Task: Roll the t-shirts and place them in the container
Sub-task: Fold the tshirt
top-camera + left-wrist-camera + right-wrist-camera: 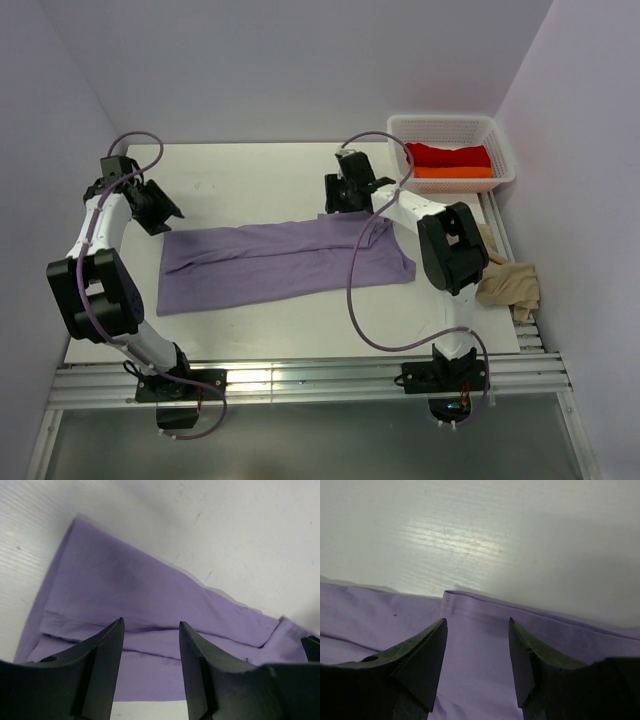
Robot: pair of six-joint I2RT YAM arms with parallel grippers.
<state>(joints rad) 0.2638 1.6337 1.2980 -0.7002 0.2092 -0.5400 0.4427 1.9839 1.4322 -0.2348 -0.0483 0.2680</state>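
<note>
The lavender t-shirt lies folded into a long flat band across the middle of the table, and the left gripper and right gripper hang above its far edge with fingers apart and empty, probably leaving the band ready for rolling.

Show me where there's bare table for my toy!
Bare table lies behind the purple t-shirt, between the left gripper and right gripper, and in front of it, along the near edge. The right side is crowded: basket, beige t-shirt.
</note>
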